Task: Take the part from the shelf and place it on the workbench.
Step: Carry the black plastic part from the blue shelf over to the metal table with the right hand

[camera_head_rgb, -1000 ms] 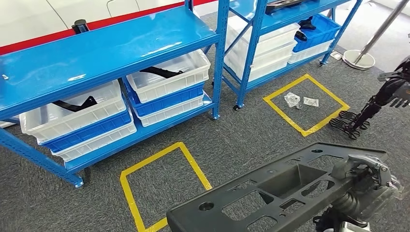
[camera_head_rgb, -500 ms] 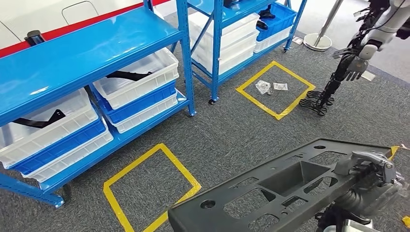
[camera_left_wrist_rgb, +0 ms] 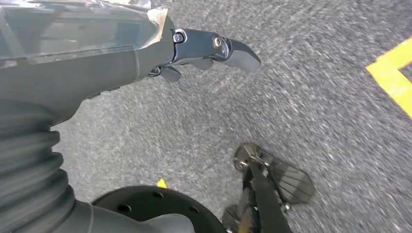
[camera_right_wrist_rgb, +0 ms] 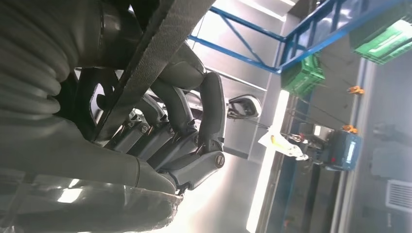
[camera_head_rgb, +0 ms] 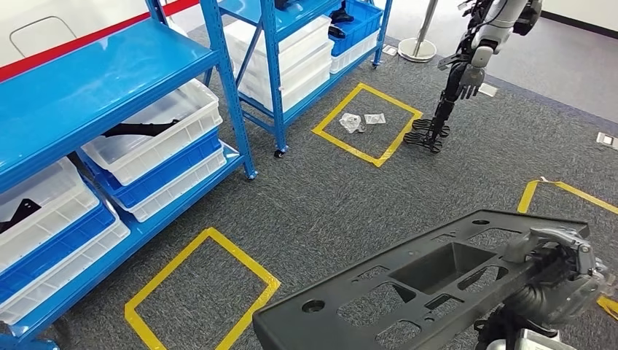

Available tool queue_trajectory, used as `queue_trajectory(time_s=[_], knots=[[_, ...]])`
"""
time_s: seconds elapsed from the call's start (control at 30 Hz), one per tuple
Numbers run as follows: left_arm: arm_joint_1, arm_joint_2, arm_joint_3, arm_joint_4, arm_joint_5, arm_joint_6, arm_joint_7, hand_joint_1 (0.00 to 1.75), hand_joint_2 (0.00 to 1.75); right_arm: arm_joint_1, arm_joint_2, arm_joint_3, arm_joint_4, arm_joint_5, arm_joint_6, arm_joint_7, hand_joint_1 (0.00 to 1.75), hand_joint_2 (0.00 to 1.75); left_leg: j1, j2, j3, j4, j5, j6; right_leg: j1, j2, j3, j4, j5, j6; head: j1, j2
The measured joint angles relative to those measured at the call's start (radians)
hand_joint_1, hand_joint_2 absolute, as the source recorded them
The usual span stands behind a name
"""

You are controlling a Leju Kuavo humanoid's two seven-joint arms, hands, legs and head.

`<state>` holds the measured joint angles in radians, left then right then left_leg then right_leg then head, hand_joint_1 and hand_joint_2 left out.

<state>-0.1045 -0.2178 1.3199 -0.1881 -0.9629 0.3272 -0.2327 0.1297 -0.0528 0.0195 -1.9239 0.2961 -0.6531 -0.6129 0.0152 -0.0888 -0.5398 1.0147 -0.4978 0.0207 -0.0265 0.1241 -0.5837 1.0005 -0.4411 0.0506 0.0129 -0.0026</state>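
The part (camera_head_rgb: 408, 288) is a large flat black plastic panel with several cut-outs, carried low in front of me above the carpet. My right hand (camera_head_rgb: 557, 281) grips its right end, fingers wrapped over the edge. In the right wrist view the fingers (camera_right_wrist_rgb: 194, 126) curl around the panel's edge (camera_right_wrist_rgb: 160, 48). My left hand (camera_left_wrist_rgb: 160, 48) hangs over the grey carpet with its dark fingers (camera_left_wrist_rgb: 218, 46) stretched out and nothing in them.
Blue shelves (camera_head_rgb: 109, 80) with white and blue bins (camera_head_rgb: 157, 138) stand at the left and back. Yellow tape squares (camera_head_rgb: 204, 292) mark the carpet; one (camera_head_rgb: 368, 120) holds small plastic bags. Another robot (camera_head_rgb: 474, 51) stands at the back right.
The whole picture has slid left as the camera turned right; shelves moved off to the left and the other robot came further into view. The panel stays in my right hand.
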Motion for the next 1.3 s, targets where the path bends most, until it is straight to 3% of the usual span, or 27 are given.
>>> queue_trajectory(time_s=[0.03, 0.1, 0.17, 0.23, 0.27, 0.3, 0.37, 0.4, 0.47, 0.53, 0.6, 0.67, 0.73, 0.77, 0.8, 0.83, 0.9, 0.97, 1.03, 1.1, 1.17, 1.23, 1.27, 1.3], knots=[[0.0, -0.001, 0.0, 0.0, -0.003, -0.002, 0.004, 0.0, 1.75, 0.01, 0.001, -0.001, -0.004, 0.001, -0.003, 0.0, 1.75, 1.75, -0.001, 0.014, 0.001, -0.005, 0.004, 0.007, -0.002, 0.001, -0.006, 0.001, 0.002, 0.006, 0.0, 0.0], [0.001, -0.002, 0.0, 0.0, -0.009, -0.006, 0.012, 0.0, 1.75, 0.024, 0.003, -0.004, -0.012, 0.003, -0.008, 0.001, 1.75, 1.75, 0.0, 0.044, 0.002, -0.015, 0.013, 0.022, 0.001, -0.041, -0.035, 0.047, -0.021, 0.01, 0.005, 0.0], [0.003, -0.003, -0.001, 0.0, -0.018, -0.012, 0.023, 0.0, 1.75, 0.034, 0.004, -0.006, -0.019, 0.008, -0.01, 0.005, 1.75, 1.75, -0.001, 0.078, 0.002, -0.018, 0.015, 0.03, 0.004, -0.095, -0.094, 0.17, -0.077, 0.005, 0.011, 0.0], [0.005, -0.004, -0.003, 0.001, -0.03, -0.019, 0.036, 0.0, 1.75, 0.051, 0.004, -0.008, -0.026, 0.02, -0.009, 0.013, 1.75, 1.75, -0.002, 0.111, 0.0, -0.018, 0.014, 0.031, 0.002, -0.11, -0.143, 0.28, -0.115, 0.008, 0.013, 0.0], [0.005, -0.004, -0.006, 0.001, -0.036, -0.02, 0.042, 0.0, 1.75, 0.061, 0.004, -0.01, -0.03, 0.027, -0.008, 0.017, 1.75, 1.75, -0.002, 0.125, 0.0, -0.018, 0.014, 0.031, 0.0, -0.115, -0.144, 0.288, -0.113, 0.015, 0.013, 0.0], [0.005, -0.004, -0.008, 0.001, -0.039, -0.021, 0.046, 0.0, 1.75, 0.068, 0.004, -0.013, -0.036, 0.034, -0.006, 0.022, 1.75, 1.75, -0.002, 0.138, 0.0, -0.017, 0.013, 0.03, -0.002, -0.121, -0.123, 0.254, -0.098, 0.024, 0.013, 0.0], [0.005, -0.004, -0.011, 0.0, -0.037, -0.02, 0.041, 0.0, 1.75, 0.075, 0.004, -0.022, -0.048, 0.038, 0.001, 0.028, 1.75, 1.75, -0.003, 0.161, 0.004, -0.016, 0.008, 0.022, -0.005, -0.16, -0.039, 0.111, -0.053, 0.04, 0.015, 0.0], [0.005, -0.003, -0.011, 0.0, -0.033, -0.019, 0.033, 0.0, 1.75, 0.074, 0.004, -0.026, -0.053, 0.031, 0.006, 0.027, 1.75, 1.75, -0.006, 0.171, 0.006, -0.015, 0.004, 0.016, -0.003, -0.179, -0.003, 0.05, -0.036, 0.039, 0.017, 0.0], [0.003, 0.002, -0.011, -0.002, -0.023, -0.015, 0.015, 0.0, 1.75, 0.07, 0.004, -0.034, -0.056, 0.006, 0.017, 0.019, 1.75, 1.75, -0.012, 0.19, 0.011, -0.013, 0.0, 0.004, 0.004, -0.194, 0.024, 0.002, -0.022, 0.025, 0.015, 0.0], [-0.002, 0.007, -0.011, -0.002, -0.015, -0.013, 0.009, 0.0, 1.75, 0.064, 0.004, -0.045, -0.056, -0.021, 0.025, 0.007, 1.75, 1.75, -0.009, 0.205, 0.016, -0.012, -0.003, -0.006, 0.002, -0.171, 0.018, 0.004, -0.017, 0.008, 0.009, 0.0], [-0.005, 0.013, -0.011, -0.003, -0.006, -0.015, 0.008, 0.0, 1.75, 0.052, 0.006, -0.054, -0.055, -0.04, 0.032, -0.001, 1.75, 1.75, -0.003, 0.171, 0.004, 0.022, -0.032, -0.016, -0.005, -0.149, 0.014, 0.002, -0.011, -0.009, 0.007, 0.0], [-0.006, 0.017, -0.01, -0.004, -0.001, -0.019, 0.007, 0.0, 1.75, 0.04, 0.011, -0.056, -0.052, -0.05, 0.037, -0.004, 1.75, 1.75, 0.0, 0.112, -0.044, 0.129, -0.096, -0.02, -0.006, -0.128, 0.01, 0.001, -0.006, -0.023, 0.004, 0.0], [-0.003, 0.021, -0.01, -0.004, 0.0, -0.021, 0.007, 0.0, 1.75, 0.035, 0.017, -0.056, -0.048, -0.054, 0.041, -0.004, 1.75, 1.75, -0.001, 0.089, -0.099, 0.24, -0.14, -0.02, -0.001, -0.106, 0.007, 0.002, -0.004, -0.03, 0.002, 0.0], [-0.002, 0.023, -0.01, -0.004, 0.0, -0.021, 0.007, 0.0, 1.75, 0.035, 0.019, -0.056, -0.046, -0.054, 0.041, -0.005, 1.75, 1.75, -0.001, 0.087, -0.109, 0.256, -0.135, -0.018, 0.001, -0.093, 0.007, 0.003, -0.004, -0.031, 0.002, 0.0], [-0.001, 0.025, -0.01, -0.004, 0.0, -0.021, 0.007, 0.0, 1.75, 0.034, 0.02, -0.056, -0.044, -0.054, 0.042, -0.005, 1.75, 1.75, -0.001, 0.084, -0.101, 0.234, -0.11, -0.015, 0.003, -0.08, 0.007, 0.003, -0.004, -0.031, 0.002, 0.0], [-0.001, 0.026, -0.01, -0.004, 0.0, -0.021, 0.007, 0.0, 1.75, 0.033, 0.021, -0.056, -0.042, -0.054, 0.042, -0.006, 1.75, 1.75, -0.001, 0.077, -0.076, 0.177, -0.071, -0.01, 0.004, -0.067, 0.008, 0.004, -0.004, -0.031, 0.002, 0.0], [-0.002, 0.03, -0.01, -0.004, 0.0, -0.021, 0.007, 0.0, 1.75, 0.029, 0.024, -0.057, -0.041, -0.054, 0.042, -0.007, 1.75, 1.75, -0.001, 0.032, -0.017, 0.05, -0.012, 0.002, 0.006, -0.046, 0.008, 0.006, -0.002, -0.028, 0.003, 0.0], [-0.003, 0.033, -0.01, -0.004, -0.001, -0.018, 0.008, 0.0, 1.75, 0.022, 0.027, -0.057, -0.039, -0.053, 0.043, -0.009, 1.75, 1.75, -0.006, 0.0, 0.006, -0.003, 0.0, 0.008, 0.003, -0.027, 0.0, 0.006, 0.002, -0.019, 0.004, 0.0], [-0.005, 0.035, -0.01, -0.005, -0.001, -0.015, 0.008, 0.0, 1.75, 0.017, 0.031, -0.057, -0.038, -0.051, 0.045, -0.01, 1.75, 1.75, -0.011, 0.018, 0.008, -0.016, 0.007, 0.015, -0.002, -0.009, -0.009, 0.002, 0.01, -0.005, 0.003, 0.0], [-0.007, 0.037, -0.009, -0.005, 0.002, -0.015, 0.004, 0.0, 1.75, 0.014, 0.034, -0.057, -0.037, -0.047, 0.045, -0.01, 1.75, 1.75, -0.008, 0.043, 0.017, -0.037, 0.02, 0.024, 0.0, -0.037, -0.024, 0.016, 0.004, 0.003, 0.005, 0.0], [-0.007, 0.04, -0.007, -0.006, 0.008, -0.016, -0.004, 0.0, 1.75, 0.007, 0.036, -0.056, -0.034, -0.044, 0.045, -0.01, 1.75, 1.75, -0.006, 0.073, 0.023, -0.049, 0.026, 0.028, 0.002, -0.089, -0.072, 0.106, -0.038, 0.003, 0.011, 0.0], [-0.007, 0.044, -0.004, -0.006, 0.011, -0.018, -0.008, 0.0, 1.75, 0.006, 0.04, -0.056, -0.029, -0.044, 0.046, -0.009, 1.75, 1.75, -0.006, 0.104, 0.021, -0.049, 0.025, 0.029, 0.0, -0.11, -0.136, 0.234, -0.086, 0.008, 0.015, 0.0], [-0.006, 0.045, -0.003, -0.006, 0.008, -0.017, -0.005, 0.0, 1.75, 0.01, 0.042, -0.056, -0.026, -0.045, 0.048, -0.009, 1.75, 1.75, -0.005, 0.118, 0.021, -0.049, 0.024, 0.027, -0.004, -0.113, -0.149, 0.264, -0.091, 0.015, 0.016, 0.0], [-0.006, 0.047, -0.003, -0.006, 0.003, -0.017, 0.002, 0.0, 1.75, 0.013, 0.044, -0.055, -0.024, -0.046, 0.05, -0.008, 1.75, 1.75, -0.003, 0.131, 0.022, -0.048, 0.021, 0.024, -0.008, -0.118, -0.143, 0.256, -0.082, 0.026, 0.016, 0.0]])
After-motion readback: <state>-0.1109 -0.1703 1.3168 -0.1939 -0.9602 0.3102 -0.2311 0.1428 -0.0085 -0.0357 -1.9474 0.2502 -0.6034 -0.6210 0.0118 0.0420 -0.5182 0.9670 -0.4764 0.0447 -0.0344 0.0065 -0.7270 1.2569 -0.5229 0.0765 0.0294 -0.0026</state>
